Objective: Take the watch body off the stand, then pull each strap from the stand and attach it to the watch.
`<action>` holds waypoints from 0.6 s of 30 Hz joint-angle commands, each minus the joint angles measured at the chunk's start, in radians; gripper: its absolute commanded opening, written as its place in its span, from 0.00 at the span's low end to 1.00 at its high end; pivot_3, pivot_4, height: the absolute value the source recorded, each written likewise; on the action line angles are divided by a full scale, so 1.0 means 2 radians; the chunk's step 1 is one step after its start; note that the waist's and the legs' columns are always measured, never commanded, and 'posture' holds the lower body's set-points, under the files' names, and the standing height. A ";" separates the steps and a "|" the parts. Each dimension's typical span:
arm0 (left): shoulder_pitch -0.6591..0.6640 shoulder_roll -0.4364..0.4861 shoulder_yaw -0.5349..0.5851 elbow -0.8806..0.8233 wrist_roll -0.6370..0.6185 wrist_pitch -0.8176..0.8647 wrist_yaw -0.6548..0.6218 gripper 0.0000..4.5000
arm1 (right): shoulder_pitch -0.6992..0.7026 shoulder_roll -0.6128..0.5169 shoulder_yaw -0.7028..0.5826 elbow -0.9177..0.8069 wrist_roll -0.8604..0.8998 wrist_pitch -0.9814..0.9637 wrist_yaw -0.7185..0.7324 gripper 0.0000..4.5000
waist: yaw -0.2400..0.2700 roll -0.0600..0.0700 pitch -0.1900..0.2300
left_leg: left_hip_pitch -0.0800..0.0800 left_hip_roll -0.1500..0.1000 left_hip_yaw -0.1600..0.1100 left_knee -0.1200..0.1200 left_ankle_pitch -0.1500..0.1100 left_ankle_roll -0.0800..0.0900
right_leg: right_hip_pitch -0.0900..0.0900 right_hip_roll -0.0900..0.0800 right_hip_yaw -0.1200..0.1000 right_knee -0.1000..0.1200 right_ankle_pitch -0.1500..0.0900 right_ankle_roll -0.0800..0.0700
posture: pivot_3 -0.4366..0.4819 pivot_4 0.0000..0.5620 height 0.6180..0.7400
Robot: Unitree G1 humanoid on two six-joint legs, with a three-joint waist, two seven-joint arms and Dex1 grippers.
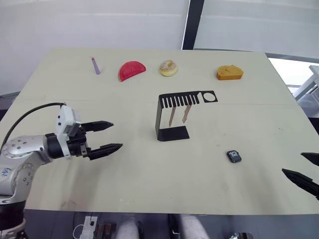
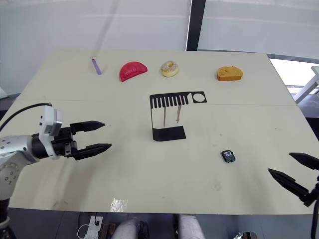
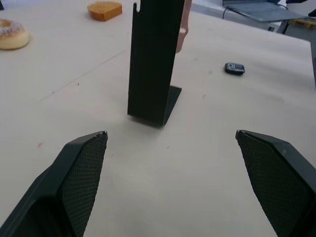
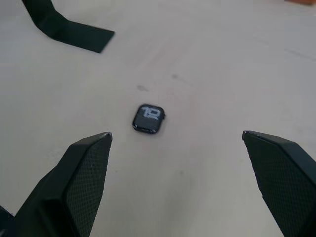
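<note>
Both grippers, left (image 1: 105, 135) and right (image 2: 294, 172), are held with fingers wide apart, empty. Between the right gripper and the stand (image 1: 172, 114) the watch body (image 1: 234, 156) is laid flat, screen up. Two straps (image 1: 178, 115) are hung vertically from the stand's comb arm, which is pointed to the right.

Probably lab: bare test table (image 1: 60, 189)
</note>
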 commanded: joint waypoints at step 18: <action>-0.012 -0.173 -0.129 -0.138 0.095 0.069 0.310 1.00 | -0.146 -0.030 0.192 -0.184 0.177 0.044 -0.198 0.99 | 0.001 0.000 0.000 | 0.003 0.000 -0.001 0.001 0.000 0.000 | 0.006 0.001 0.000 0.000 0.000 0.000 | 0.48 0.27 0.98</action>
